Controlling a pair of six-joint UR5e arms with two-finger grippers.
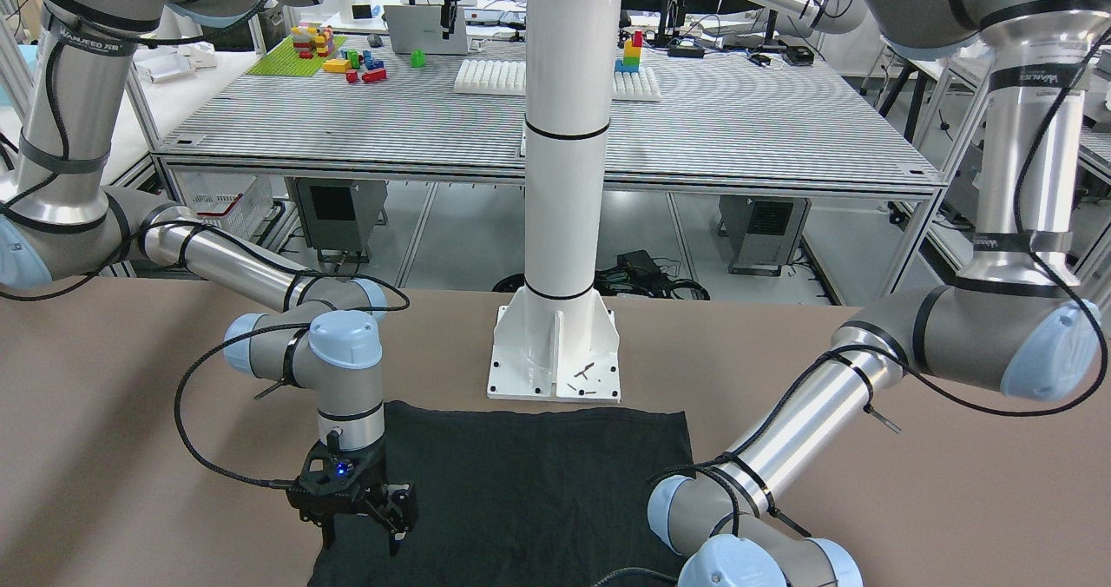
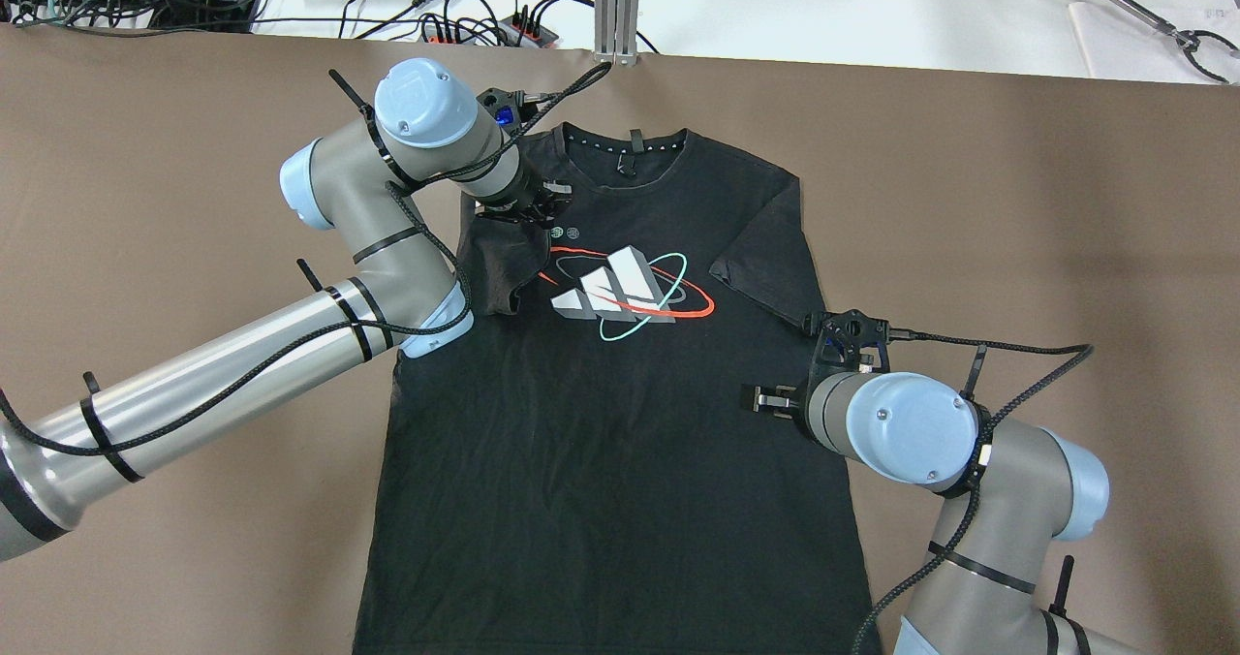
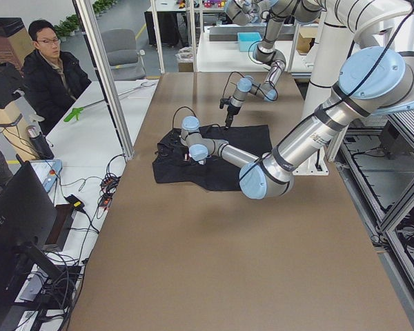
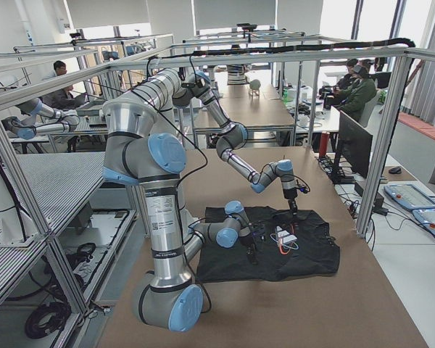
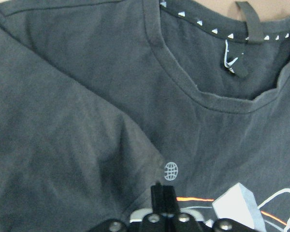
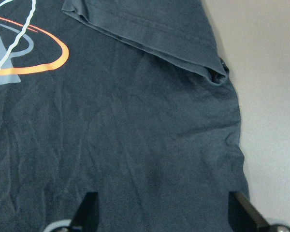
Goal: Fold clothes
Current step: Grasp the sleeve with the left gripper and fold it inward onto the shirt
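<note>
the black shirt [image 2: 601, 442] lies flat mid-table [image 2: 1017, 200], its long axis running from the pole base [image 1: 555, 352] to the cables [image 2: 484, 25], collar [image 2: 625, 156] toward the cables, with the left gripper [image 2: 528, 214] pinched on its folded-in sleeve [image 2: 499, 267] and the right gripper [image 2: 765, 399] spread wide above its other edge.

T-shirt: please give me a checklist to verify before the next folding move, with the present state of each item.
1. T-shirt body spread on the table, print up: ok.
2. Right sleeve folded inward: ok.
3. Left sleeve lying flat: not ok, it bunches below the left gripper.
4. Left jaws pinching cloth: cannot tell; they look shut.
5. Right gripper open over the shirt's side edge: ok.
</note>
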